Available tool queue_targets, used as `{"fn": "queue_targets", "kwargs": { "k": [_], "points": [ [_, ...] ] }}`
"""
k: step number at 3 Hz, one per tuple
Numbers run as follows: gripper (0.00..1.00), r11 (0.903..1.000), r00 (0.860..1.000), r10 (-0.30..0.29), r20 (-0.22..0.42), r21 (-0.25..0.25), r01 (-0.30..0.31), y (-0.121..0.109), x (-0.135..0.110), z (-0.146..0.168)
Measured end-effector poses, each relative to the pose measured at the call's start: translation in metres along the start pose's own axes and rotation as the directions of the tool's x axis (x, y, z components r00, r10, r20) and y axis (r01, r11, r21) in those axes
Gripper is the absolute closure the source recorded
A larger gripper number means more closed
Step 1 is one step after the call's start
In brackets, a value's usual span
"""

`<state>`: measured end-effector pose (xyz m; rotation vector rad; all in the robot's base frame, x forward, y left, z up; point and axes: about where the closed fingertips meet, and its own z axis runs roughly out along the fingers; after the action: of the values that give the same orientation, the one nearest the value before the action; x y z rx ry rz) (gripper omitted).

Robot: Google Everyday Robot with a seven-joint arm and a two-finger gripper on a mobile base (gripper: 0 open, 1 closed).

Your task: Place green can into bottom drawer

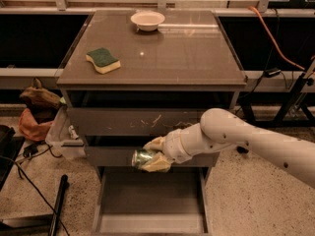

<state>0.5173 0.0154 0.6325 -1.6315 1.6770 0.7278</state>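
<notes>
Because the bottom drawer [147,200] is pulled out with its flat floor showing, we carry the green can [141,158] low, in front of the cabinet rather than over the desk [187,58]. Our tool [150,156] is closed on the can, one pale finger above it and one below. The can lies on its side with a silver end pointing left. It hangs in the air before the plain middle drawer front [106,156], above the near-left part of the open tray and touching neither. We judge that holding it sideways suits a shallow tray with low sides, since it could be laid down flat instead of stood upright.

Our arm [231,134] reaches in from the right, across the cabinet's right edge, which keeps the drawer opening clear beneath the can. The green-and-yellow sponge [102,60] and the white bowl [147,19] sit on the desk, well apart from our work. By our reckoning the carry is nearly done, and lowering and release are not yet made. The risk is that the can rolls once freed.
</notes>
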Motion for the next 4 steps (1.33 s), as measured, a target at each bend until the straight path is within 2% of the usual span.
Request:
{"fn": "queue_targets", "kwargs": {
  "k": [1,2,3,4],
  "points": [
    [1.0,1.0,1.0,-0.001,0.0,-0.003,0.001,0.001,0.0,0.0],
    [1.0,0.9998,0.999,0.014,-0.03,0.011,-0.014,0.001,0.008,0.026],
    [1.0,0.9964,0.995,0.084,-0.059,-0.002,-0.084,0.005,0.043,0.106],
    [1.0,0.985,0.985,0.169,-0.027,-0.031,-0.17,0.01,0.075,0.186]
  ]
}}
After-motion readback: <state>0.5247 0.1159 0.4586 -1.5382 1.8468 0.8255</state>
